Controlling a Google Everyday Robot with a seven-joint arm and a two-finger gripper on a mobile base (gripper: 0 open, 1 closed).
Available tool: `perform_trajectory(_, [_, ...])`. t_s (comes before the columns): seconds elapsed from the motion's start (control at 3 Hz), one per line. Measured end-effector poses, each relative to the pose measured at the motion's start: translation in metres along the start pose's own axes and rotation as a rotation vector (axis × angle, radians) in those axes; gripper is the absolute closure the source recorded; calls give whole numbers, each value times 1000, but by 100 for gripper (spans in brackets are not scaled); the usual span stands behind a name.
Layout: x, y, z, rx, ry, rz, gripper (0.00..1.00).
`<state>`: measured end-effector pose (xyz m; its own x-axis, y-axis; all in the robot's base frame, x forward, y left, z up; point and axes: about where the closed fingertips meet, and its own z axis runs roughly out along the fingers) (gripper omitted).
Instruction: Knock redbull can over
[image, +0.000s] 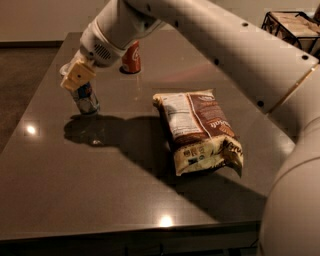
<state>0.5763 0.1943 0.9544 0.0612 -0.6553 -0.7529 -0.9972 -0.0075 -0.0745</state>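
The redbull can (86, 98), slim and blue-and-silver, hangs tilted in my gripper, just above the dark table (115, 190) at the left. My gripper (77, 75) is right at the can's top and partly covers it, reaching in from the upper right. The can's lower body shows below the gripper. Its silver top shows partly, left of the gripper.
An orange-red soda can (132, 57) stands behind the arm, farther back on the table. A brown-and-white chip bag (200, 131) lies flat to the right of centre. The table's left edge is close to the redbull can. A wire basket (292, 25) sits off the table at the back right.
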Motion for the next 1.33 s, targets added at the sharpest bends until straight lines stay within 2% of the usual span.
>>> perform_trajectory(0.33, [-9, -13, -38, 9, 180, -105, 100])
perform_trajectory(0.67, [4, -2, -56, -21, 349, -183, 100])
perform_trajectory(1.0, [12, 8, -66, -20, 470, -256, 100])
perform_trajectory(1.33, [26, 21, -61, -12, 593, -323, 100])
